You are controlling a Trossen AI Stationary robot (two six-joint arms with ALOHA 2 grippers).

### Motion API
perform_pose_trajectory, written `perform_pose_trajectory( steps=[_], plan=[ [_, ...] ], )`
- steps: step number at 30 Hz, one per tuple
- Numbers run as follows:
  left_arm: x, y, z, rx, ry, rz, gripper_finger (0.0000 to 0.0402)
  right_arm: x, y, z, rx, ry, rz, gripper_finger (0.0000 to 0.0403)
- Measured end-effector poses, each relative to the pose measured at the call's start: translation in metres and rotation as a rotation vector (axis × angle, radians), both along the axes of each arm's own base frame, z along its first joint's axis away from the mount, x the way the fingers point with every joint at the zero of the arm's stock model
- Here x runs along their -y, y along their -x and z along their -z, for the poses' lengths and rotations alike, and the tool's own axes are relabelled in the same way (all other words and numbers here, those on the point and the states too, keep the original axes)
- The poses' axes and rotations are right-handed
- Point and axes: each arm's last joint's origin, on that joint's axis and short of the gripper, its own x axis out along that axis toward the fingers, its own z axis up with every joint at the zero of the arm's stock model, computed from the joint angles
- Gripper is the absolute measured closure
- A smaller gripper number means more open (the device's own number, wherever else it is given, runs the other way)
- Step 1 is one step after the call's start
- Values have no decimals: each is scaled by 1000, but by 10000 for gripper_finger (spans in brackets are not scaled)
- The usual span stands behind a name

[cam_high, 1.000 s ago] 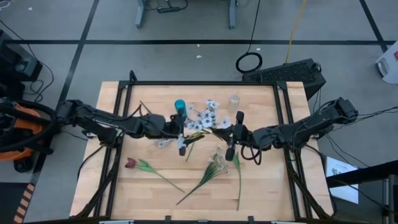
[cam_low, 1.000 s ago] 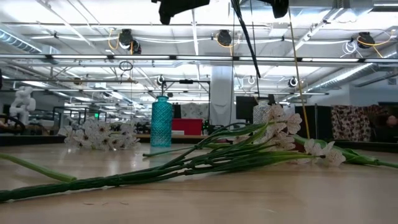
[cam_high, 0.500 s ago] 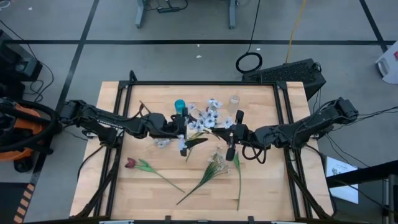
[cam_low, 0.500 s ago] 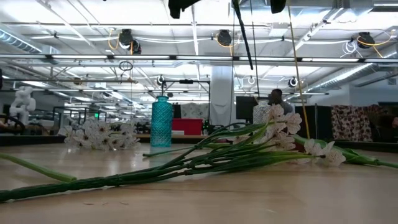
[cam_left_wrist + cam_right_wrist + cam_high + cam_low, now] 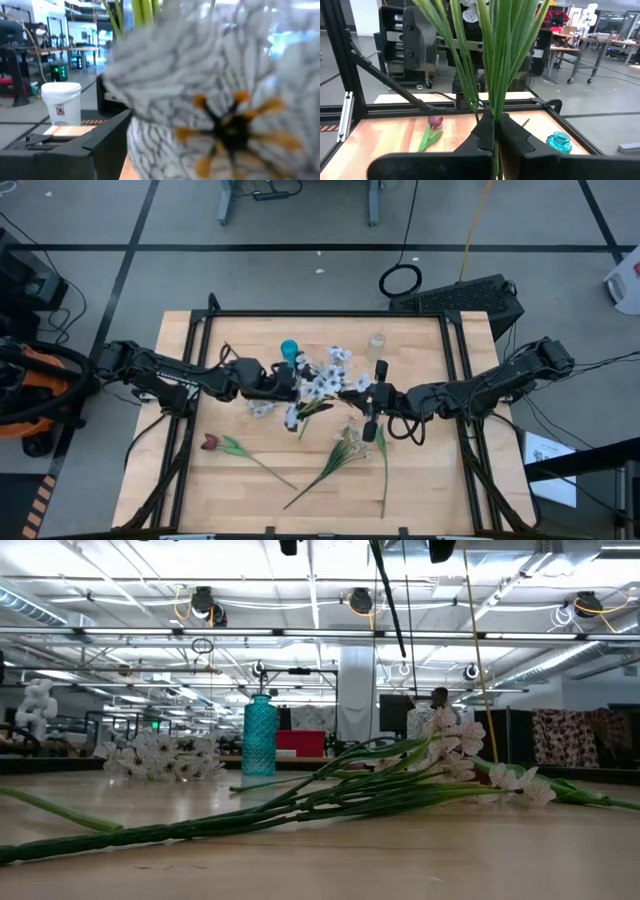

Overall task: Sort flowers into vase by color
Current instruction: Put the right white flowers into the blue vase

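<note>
Two end effectors meeting mid-desk [image 5: 180,480], beside a teal vase [image 5: 289,350]. At left, a red tulip [image 5: 211,443] lying flat. Left end effector [image 5: 292,402] spread wide, released, with white blossoms [image 5: 322,380] just in front. Right end effector [image 5: 368,412] clenched on a white spray's green stems [image 5: 492,60], held upright. Below it, another white spray [image 5: 345,450] lying on the desk.
</note>
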Motion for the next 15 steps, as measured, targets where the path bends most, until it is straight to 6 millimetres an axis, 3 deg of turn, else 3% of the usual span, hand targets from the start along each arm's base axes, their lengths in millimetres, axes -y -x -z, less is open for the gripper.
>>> perform_pose_trajectory(
  steps=[15],
  plan=[
    [-8, -9, 7, 23, 15, 18, 96, 0, 0, 0, -5, 14, -1, 403]
  ],
)
